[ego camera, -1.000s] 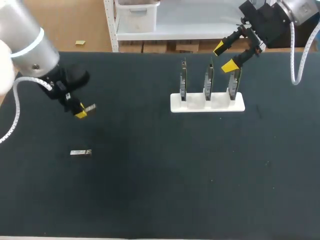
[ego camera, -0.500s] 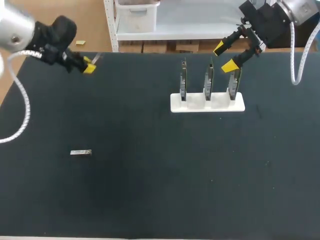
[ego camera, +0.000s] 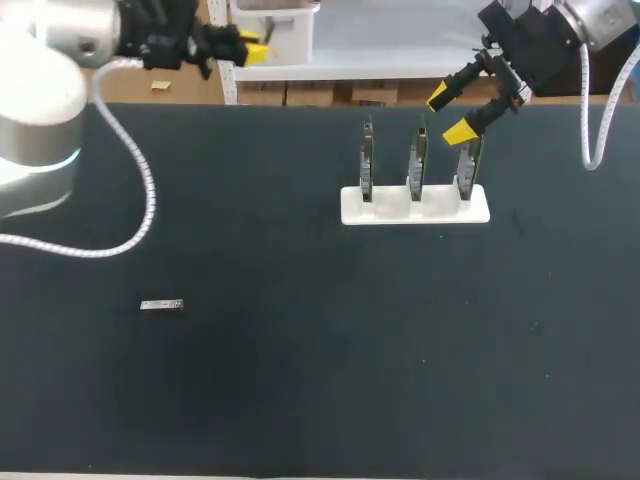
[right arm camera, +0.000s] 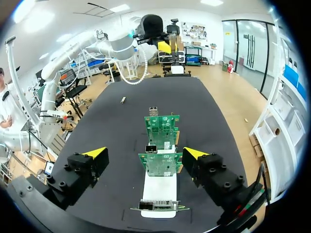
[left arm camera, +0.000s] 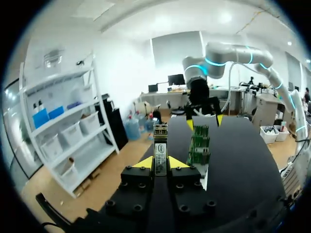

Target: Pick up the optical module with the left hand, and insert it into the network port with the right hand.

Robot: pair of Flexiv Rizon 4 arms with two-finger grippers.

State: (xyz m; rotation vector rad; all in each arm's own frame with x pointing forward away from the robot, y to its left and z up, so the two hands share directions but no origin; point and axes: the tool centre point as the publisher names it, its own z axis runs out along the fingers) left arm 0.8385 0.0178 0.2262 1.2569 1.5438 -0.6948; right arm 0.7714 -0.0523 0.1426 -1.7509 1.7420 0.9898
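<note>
While the left gripper (ego camera: 250, 48) hung high beyond the table's (ego camera: 300, 380) far left edge, its jaws were clamped on the optical module (left arm camera: 160, 145). The module stood upright between the two yellow tips, and most of its length projected out ahead of them. That grip by the rear end probably left the free end exposed for the other arm to take, since the task gives insertion to the right hand. Seen from the left wrist, the left gripper (left arm camera: 160, 164) pointed the module across the table toward the circuit boards (left arm camera: 198, 145) and the right gripper (left arm camera: 203, 119) above them. The right gripper (ego camera: 455, 115) held nothing and its jaws were spread wide. Three circuit boards (right arm camera: 162, 131) stood on edge in a white stand (right arm camera: 159, 191) ahead of its fingers, in line with the gap between them, and neither finger touched one. A metal port cage (right arm camera: 153, 111) showed at the top edge of the farther board, so the right arm appeared parked near its target. A second module (ego camera: 161, 305) lay flat on the table, well apart from both grippers.
</note>
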